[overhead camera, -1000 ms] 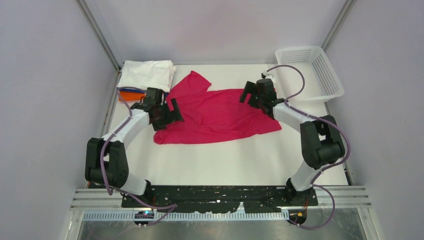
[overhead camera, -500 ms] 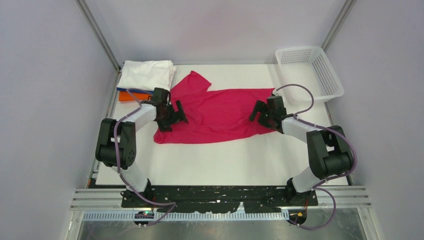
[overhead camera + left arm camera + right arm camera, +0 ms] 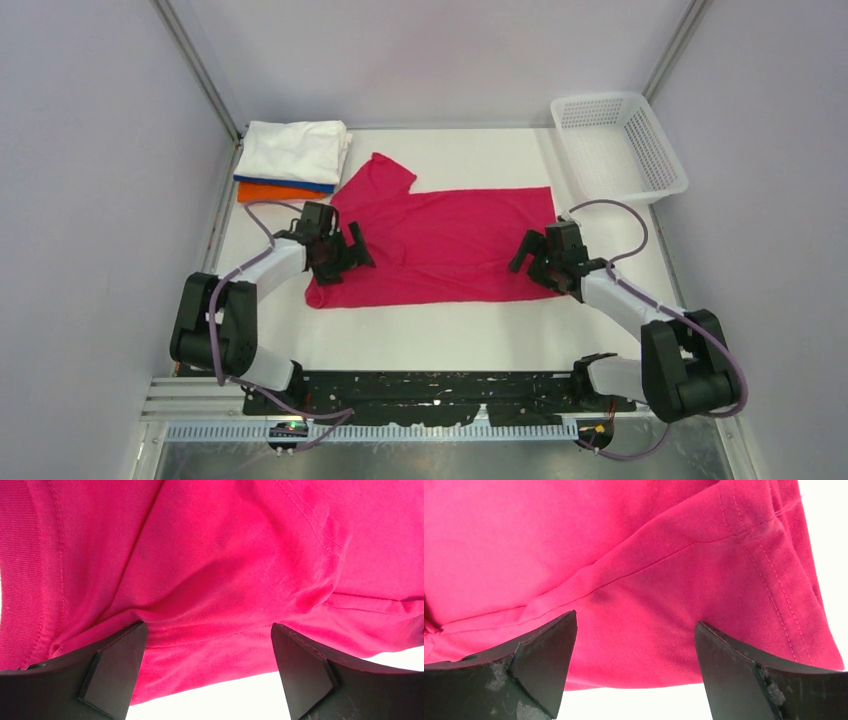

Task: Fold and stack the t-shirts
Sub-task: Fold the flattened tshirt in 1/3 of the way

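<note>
The magenta-red t-shirt (image 3: pixel 440 245) lies spread flat across the middle of the table, one sleeve pointing to the back left. My left gripper (image 3: pixel 345 250) is open over its near left edge; the cloth (image 3: pixel 215 570) fills the left wrist view, its edge between the open fingers (image 3: pixel 115 665). My right gripper (image 3: pixel 530 258) is open over the near right corner; the hem (image 3: pixel 754 565) shows in the right wrist view. A folded white t-shirt (image 3: pixel 295 150) tops a stack on the blue t-shirt (image 3: pixel 285 183) and the orange t-shirt (image 3: pixel 275 192) at the back left.
A white plastic mesh basket (image 3: pixel 620 145) stands at the back right corner. The white table (image 3: pixel 440 330) shows bare in front of the shirt. Grey walls and frame posts close in the sides.
Both grippers moved toward the near edge, dragging the magenta-red shirt's near side with them. The shirt now lies flatter and more rectangular. The right arm has swung lower and outward.
</note>
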Controlling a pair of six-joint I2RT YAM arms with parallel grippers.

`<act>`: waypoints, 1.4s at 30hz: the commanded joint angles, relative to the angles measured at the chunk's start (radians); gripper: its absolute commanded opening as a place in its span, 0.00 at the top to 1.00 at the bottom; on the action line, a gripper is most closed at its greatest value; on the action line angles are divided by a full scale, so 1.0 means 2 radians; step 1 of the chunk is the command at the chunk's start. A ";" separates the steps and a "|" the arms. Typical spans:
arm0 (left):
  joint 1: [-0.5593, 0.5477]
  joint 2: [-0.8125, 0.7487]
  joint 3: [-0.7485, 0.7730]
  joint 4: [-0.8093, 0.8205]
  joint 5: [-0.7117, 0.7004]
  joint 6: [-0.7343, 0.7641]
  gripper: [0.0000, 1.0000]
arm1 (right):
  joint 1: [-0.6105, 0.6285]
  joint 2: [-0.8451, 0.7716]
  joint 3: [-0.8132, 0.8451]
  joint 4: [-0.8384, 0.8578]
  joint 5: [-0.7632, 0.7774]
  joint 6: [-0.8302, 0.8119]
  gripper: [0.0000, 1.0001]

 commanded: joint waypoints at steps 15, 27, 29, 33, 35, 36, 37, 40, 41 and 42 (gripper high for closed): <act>-0.119 -0.177 -0.196 -0.020 -0.030 -0.094 0.00 | -0.004 -0.203 -0.079 -0.248 0.054 0.038 0.05; -0.160 -0.239 -0.221 -0.065 -0.031 -0.098 0.00 | -0.004 -0.272 -0.099 -0.291 0.063 0.061 0.05; -0.162 -0.252 -0.223 -0.072 -0.032 -0.100 0.00 | -0.003 -0.285 -0.099 -0.295 0.065 0.064 0.05; -0.162 -0.283 -0.225 -0.094 -0.041 -0.101 0.00 | -0.003 -0.301 -0.096 -0.302 0.068 0.066 0.05; -0.162 -0.295 -0.222 -0.100 -0.054 -0.101 0.00 | -0.004 -0.305 -0.094 -0.300 0.068 0.062 0.05; -0.162 -0.300 -0.220 -0.100 -0.061 -0.101 0.00 | -0.003 -0.307 -0.093 -0.293 0.062 0.059 0.05; -0.163 -0.302 -0.217 -0.099 -0.067 -0.100 0.00 | -0.004 -0.315 -0.094 -0.285 0.056 0.048 0.05; -0.162 -0.297 -0.202 -0.100 -0.072 -0.094 0.00 | -0.003 -0.334 -0.087 -0.251 0.023 0.015 0.05; -0.162 -0.294 -0.201 -0.098 -0.075 -0.093 0.00 | -0.003 -0.340 -0.079 -0.248 0.022 0.001 0.04; -0.162 -0.289 -0.200 -0.094 -0.079 -0.094 0.00 | -0.003 -0.343 -0.075 -0.243 0.023 -0.005 0.04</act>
